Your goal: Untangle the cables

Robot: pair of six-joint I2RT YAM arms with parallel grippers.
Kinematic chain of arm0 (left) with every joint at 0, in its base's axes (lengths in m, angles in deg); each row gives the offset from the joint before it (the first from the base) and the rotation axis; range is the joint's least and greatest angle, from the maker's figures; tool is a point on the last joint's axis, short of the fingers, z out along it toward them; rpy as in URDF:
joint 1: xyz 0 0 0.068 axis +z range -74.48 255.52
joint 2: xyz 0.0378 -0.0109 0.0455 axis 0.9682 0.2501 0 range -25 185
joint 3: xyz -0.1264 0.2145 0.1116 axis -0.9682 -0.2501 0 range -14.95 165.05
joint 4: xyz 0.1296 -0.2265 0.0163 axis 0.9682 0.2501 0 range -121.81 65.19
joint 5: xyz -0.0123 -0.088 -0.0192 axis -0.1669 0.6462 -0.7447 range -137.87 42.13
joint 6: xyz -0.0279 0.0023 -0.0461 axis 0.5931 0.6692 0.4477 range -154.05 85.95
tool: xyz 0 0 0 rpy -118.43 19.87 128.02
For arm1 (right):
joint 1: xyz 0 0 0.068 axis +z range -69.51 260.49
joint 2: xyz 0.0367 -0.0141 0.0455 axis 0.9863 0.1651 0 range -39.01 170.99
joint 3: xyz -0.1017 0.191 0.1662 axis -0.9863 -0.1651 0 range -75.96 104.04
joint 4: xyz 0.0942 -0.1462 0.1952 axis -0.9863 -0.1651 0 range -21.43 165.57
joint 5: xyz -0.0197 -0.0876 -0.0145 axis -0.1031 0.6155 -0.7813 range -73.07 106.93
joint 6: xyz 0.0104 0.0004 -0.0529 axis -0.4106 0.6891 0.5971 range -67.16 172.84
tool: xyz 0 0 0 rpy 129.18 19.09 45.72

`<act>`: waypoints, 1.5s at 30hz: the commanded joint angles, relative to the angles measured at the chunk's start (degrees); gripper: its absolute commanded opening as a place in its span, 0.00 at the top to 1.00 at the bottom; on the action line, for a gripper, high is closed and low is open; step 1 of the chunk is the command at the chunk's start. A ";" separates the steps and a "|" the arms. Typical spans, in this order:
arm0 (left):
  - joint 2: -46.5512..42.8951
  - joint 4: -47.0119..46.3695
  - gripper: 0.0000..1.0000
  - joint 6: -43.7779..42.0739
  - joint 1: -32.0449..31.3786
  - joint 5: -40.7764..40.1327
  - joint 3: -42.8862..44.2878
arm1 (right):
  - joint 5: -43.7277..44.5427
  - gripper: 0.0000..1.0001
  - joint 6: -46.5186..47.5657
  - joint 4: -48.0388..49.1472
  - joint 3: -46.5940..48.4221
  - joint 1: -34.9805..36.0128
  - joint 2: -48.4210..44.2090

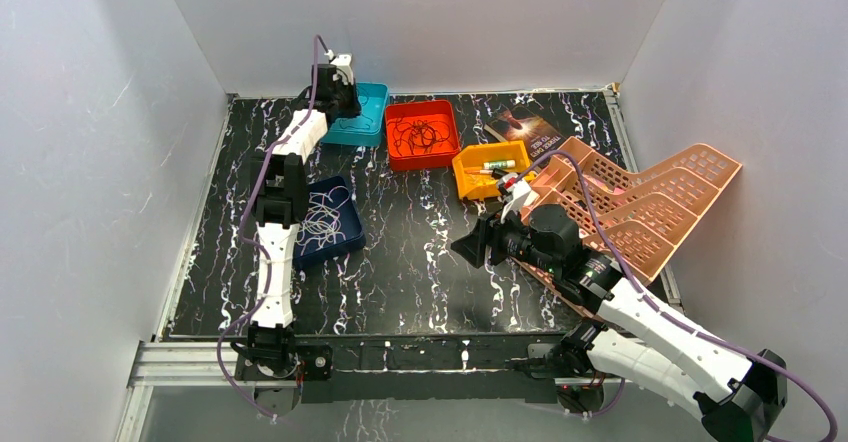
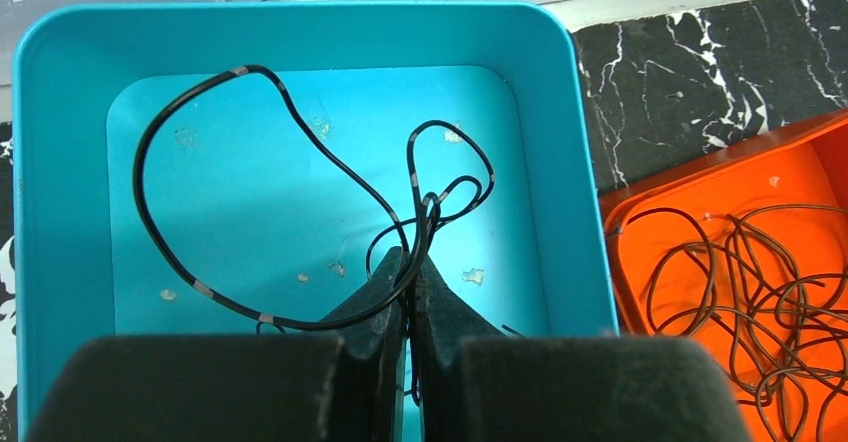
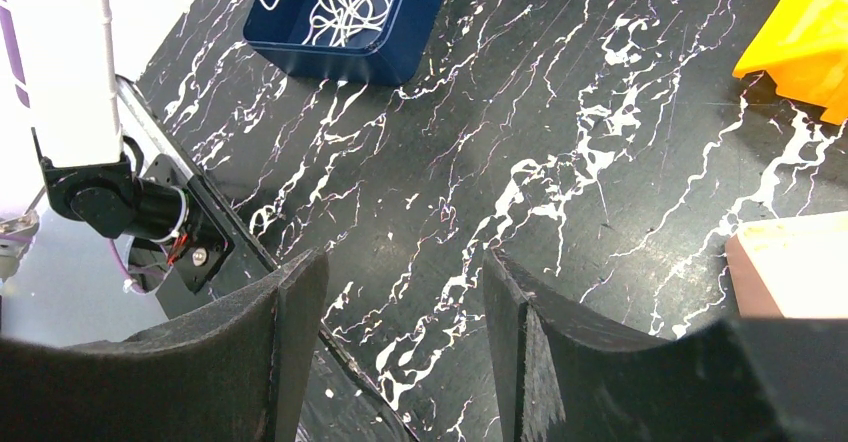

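Note:
My left gripper (image 2: 410,262) is shut on a thin black cable (image 2: 160,132) with pale bands, over the teal tray (image 2: 560,162); the cable's loops lie in that tray. In the top view the left gripper (image 1: 342,90) is at the teal tray (image 1: 372,122) at the back. A tangle of dark cables (image 1: 418,136) lies in the red tray (image 1: 445,152), also in the left wrist view (image 2: 760,292). White cables (image 1: 322,220) fill the dark blue tray (image 1: 345,247), also in the right wrist view (image 3: 340,2). My right gripper (image 3: 405,292) is open and empty above the marbled table, mid-table in the top view (image 1: 468,247).
A yellow bin (image 1: 470,187) holds small items at the back middle. Peach plastic baskets (image 1: 660,202) lean at the right, near the right arm. A dark booklet (image 1: 522,127) lies behind them. White walls close in the table on three sides.

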 commanded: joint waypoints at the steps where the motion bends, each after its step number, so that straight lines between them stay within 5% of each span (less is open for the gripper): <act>1: -2.40 2.15 1.00 -0.99 -0.03 -1.24 -0.86 | -0.18 0.34 0.54 1.69 0.70 0.06 -0.27; 39: -16.28 14.90 1.00 -3.49 -0.19 -6.78 -17.26 | -2.94 0.34 -1.61 5.30 -0.55 0.09 -0.12; 45: -15.07 16.35 0.83 -3.56 -0.16 -7.09 -13.37 | -2.95 0.34 -1.91 5.16 -0.85 0.10 -0.89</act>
